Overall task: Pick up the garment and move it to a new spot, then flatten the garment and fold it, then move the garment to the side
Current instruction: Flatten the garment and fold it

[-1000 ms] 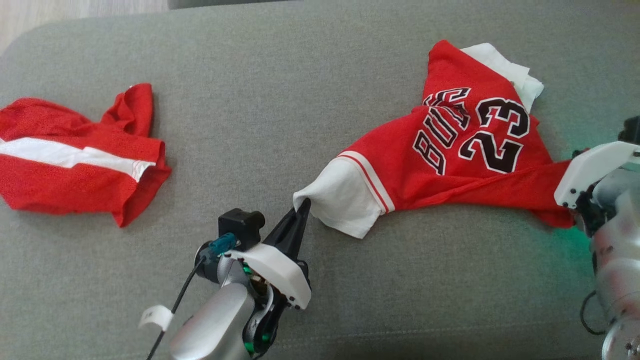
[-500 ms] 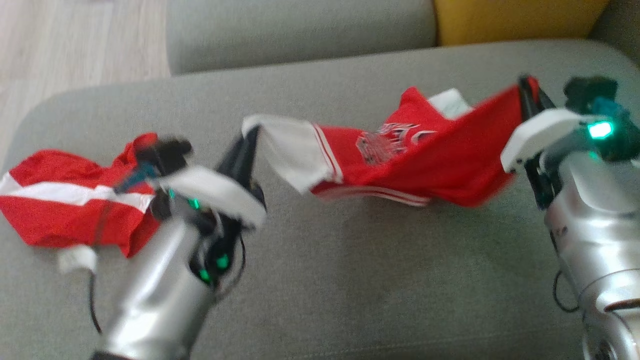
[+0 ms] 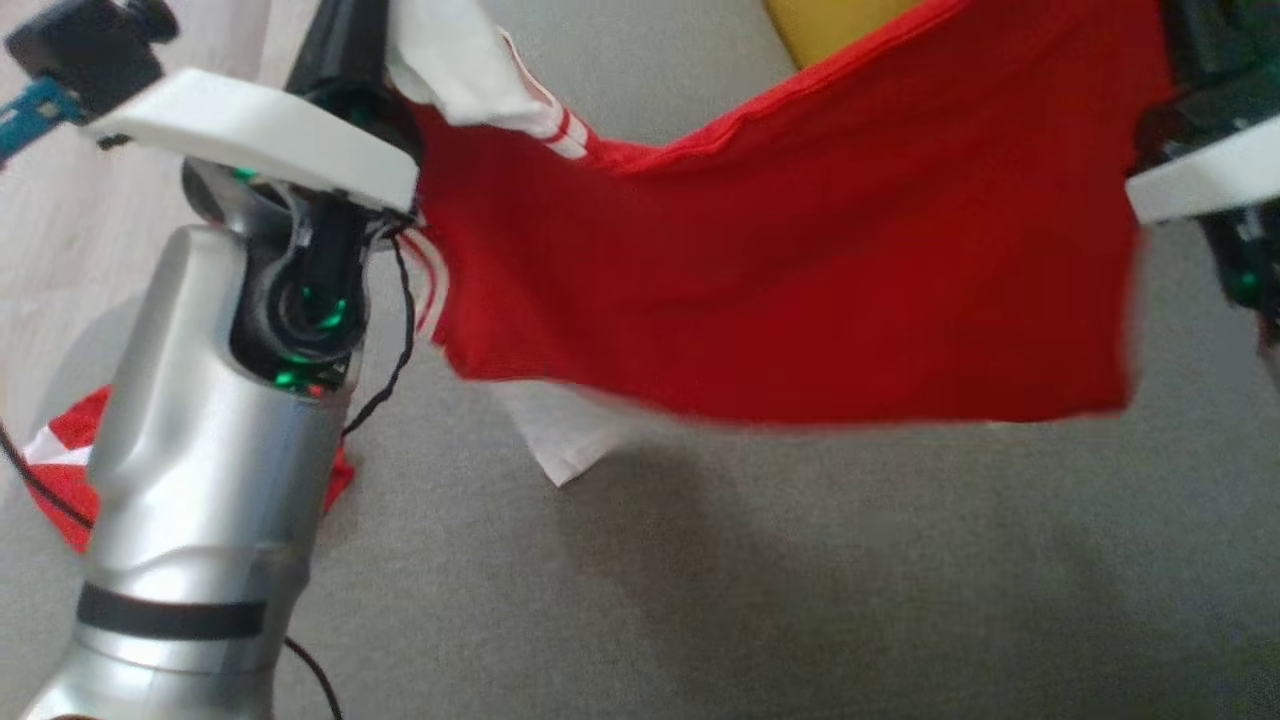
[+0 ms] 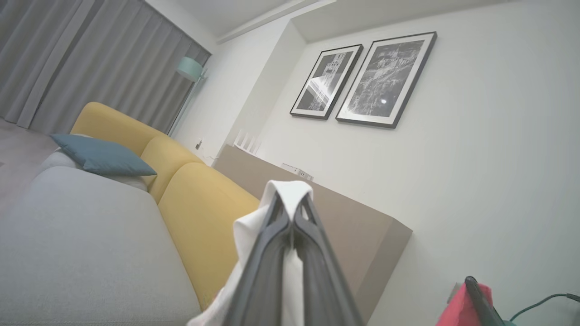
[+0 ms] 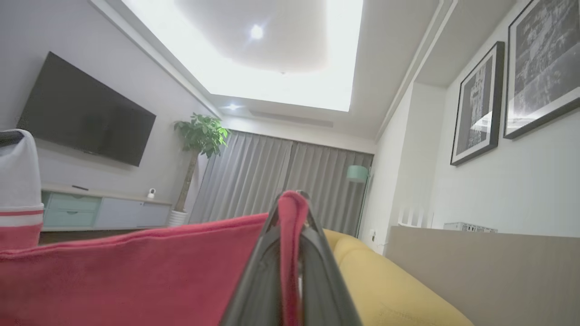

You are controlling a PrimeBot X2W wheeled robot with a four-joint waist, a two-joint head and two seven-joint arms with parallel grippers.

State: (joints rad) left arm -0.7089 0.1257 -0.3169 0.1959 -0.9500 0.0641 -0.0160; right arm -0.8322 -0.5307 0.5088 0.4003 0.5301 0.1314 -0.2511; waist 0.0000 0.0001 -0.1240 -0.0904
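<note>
Grips the white sleeve (image 4: 247, 235) with the left end effector (image 4: 292, 213), jaws closed on the cloth, up above a second red-and-white piece (image 3: 60, 460) lying on the grey sofa seat (image 3: 800, 580) at the lower left. Holds the red garment (image 3: 780, 250) stretched in the air between both arms, sagging in the middle, a white part hanging below its lower edge. Pinches the red edge at the right with the right end effector (image 5: 292, 203), jaws shut tight on the fabric.
</note>
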